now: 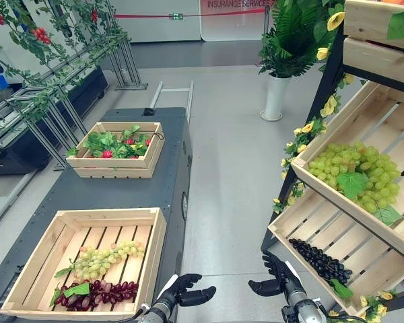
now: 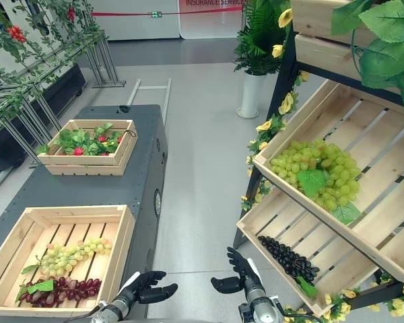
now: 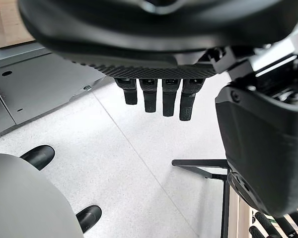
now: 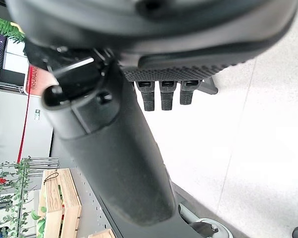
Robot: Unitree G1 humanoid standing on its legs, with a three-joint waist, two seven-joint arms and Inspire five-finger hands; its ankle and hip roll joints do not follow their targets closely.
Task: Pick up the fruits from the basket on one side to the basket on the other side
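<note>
Both hands hang over the floor at 6 o'clock, empty, fingers relaxed and spread: the left hand point(image 1: 184, 291) just beside the near crate point(image 1: 27, 269), the right hand point(image 1: 277, 277) near the shelf's bottom crate point(image 1: 289, 232). The near crate, at 8 o'clock on the dark table point(image 1: 121, 185), holds green grapes point(image 1: 106, 258) and red grapes point(image 1: 101, 293). The bottom crate at 4 o'clock holds black grapes point(image 1: 321, 262); the crate above point(image 1: 337, 121), at 3 o'clock, a green heap point(image 1: 355, 172).
</note>
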